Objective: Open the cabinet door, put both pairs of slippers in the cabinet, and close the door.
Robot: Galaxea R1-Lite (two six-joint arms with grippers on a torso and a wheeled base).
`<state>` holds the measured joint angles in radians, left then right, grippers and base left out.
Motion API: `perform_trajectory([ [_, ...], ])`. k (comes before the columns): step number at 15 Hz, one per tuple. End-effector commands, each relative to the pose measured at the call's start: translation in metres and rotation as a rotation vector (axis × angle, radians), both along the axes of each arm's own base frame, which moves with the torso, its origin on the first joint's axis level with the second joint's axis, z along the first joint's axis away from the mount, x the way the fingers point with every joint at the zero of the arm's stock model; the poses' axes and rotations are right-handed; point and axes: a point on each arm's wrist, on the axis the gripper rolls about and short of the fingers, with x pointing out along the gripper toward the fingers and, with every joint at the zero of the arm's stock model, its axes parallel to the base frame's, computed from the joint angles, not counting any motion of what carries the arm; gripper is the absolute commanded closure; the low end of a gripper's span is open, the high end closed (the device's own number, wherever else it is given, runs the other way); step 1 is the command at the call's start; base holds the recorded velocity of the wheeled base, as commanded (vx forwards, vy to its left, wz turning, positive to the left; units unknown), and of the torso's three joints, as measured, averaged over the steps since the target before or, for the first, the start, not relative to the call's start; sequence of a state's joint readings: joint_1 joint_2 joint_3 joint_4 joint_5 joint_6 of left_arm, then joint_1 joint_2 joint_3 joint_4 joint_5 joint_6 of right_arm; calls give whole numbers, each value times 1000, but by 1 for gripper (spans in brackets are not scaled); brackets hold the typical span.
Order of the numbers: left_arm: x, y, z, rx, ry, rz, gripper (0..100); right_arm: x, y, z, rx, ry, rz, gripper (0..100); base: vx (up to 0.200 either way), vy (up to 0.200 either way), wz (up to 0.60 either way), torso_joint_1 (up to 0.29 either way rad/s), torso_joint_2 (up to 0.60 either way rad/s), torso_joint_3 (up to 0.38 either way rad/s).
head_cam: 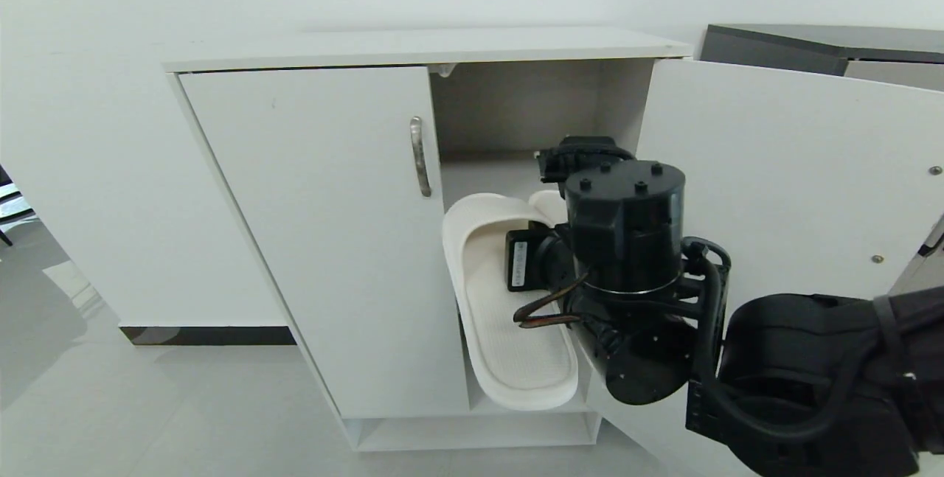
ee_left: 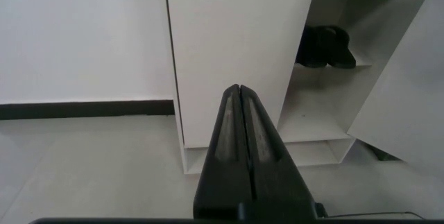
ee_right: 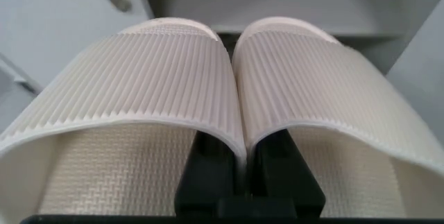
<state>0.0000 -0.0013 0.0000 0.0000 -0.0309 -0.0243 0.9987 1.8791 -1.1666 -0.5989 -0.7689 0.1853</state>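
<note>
One pair looks done: the dark slippers (ee_left: 326, 47) sit on the shelf (ee_left: 347, 66) inside the cabinet (head_cam: 413, 46). The white slippers (head_cam: 509, 300) are in the right gripper (ee_right: 243, 165). Its fingers are clamped on the two inner side walls, pressed together, with the straps just ahead of them. The pair hangs at the open half, between the shut left door (head_cam: 317, 241) and the swung-out right door (head_cam: 774, 167). Its long axis is steep, toes up and pointing inward, heels low near the cabinet's bottom front edge. The opening lies straight ahead of the toes, so my read is to push in along that axis, level out and release. The left gripper (ee_left: 241, 134) has its fingers pressed together, empty, out of the head view. It's the farther arm.
</note>
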Motion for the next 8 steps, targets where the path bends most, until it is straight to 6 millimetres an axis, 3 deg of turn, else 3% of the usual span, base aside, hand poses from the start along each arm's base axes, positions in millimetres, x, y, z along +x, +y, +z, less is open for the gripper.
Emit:
perform_trajectory([
  [1, 0, 0, 0, 0, 1, 0, 100, 0, -3, -15, -66, -10, -56, 100, 0, 0, 0, 0, 0, 0],
  [8, 0, 0, 0, -2, 1, 0, 100, -8, -3, -2, -84, -43, -52, 100, 0, 0, 0, 0, 0, 0],
])
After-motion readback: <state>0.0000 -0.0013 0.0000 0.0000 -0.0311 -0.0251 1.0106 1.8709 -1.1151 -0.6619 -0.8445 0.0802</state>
